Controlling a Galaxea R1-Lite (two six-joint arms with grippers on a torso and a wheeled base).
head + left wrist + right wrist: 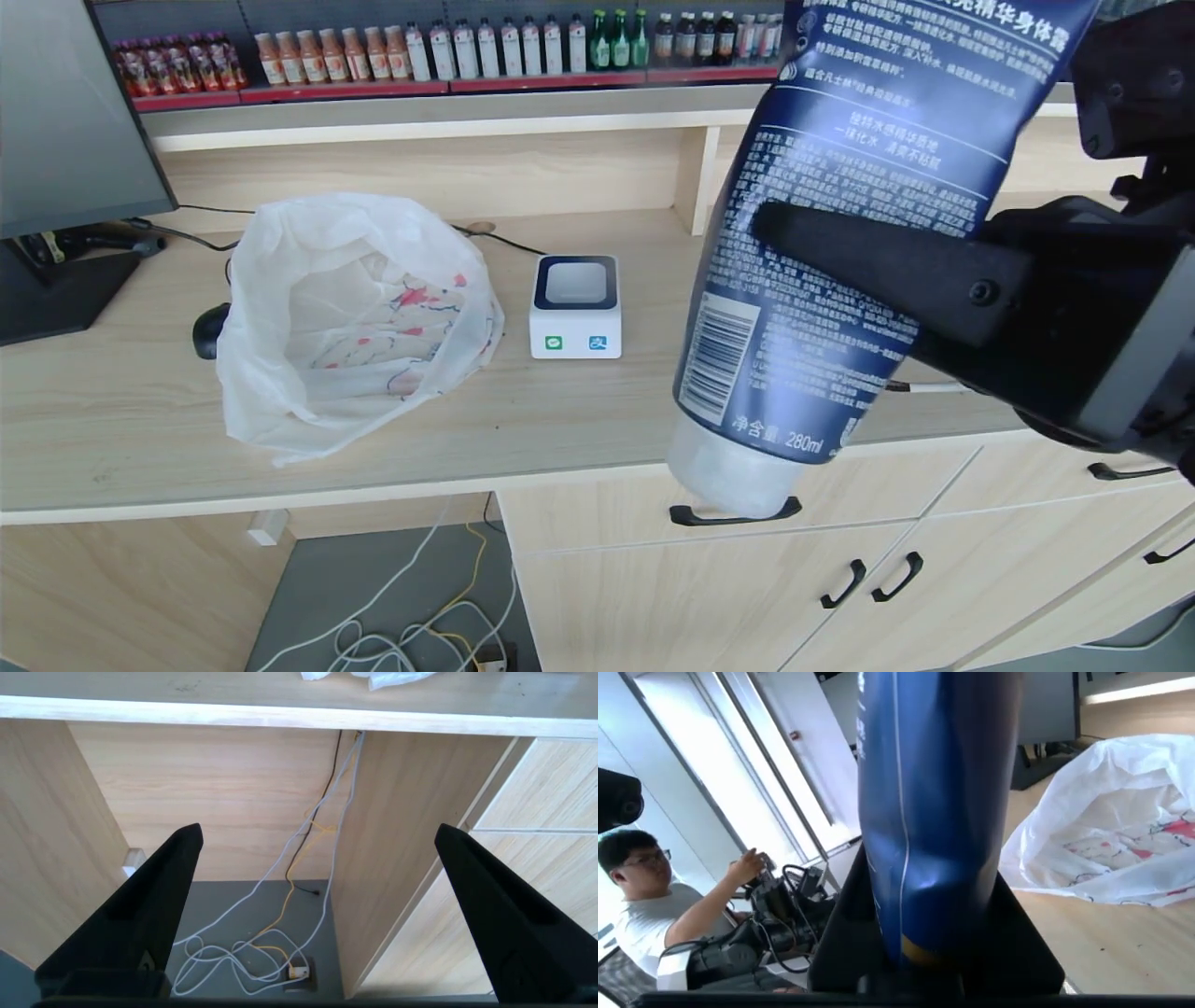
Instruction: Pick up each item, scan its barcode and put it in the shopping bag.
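Note:
A dark blue lotion tube (831,233) with a clear cap hangs cap-down close to the head camera, its barcode (714,357) facing me. My right gripper (840,247) is shut on the tube's middle; in the right wrist view the tube (934,812) stands between the black fingers. The white scanner box (576,306) sits on the wooden counter (121,420), left of the tube. The white shopping bag (350,317) lies open further left, seen too as the bag (1120,831). My left gripper (318,915) is open, low at the counter edge, over floor cables.
A monitor (65,112) and a black mouse (210,329) stand at the counter's left. A shelf of bottles (448,47) runs along the back. Drawers with black handles (868,579) are under the counter on the right. Cables (271,943) lie on the floor.

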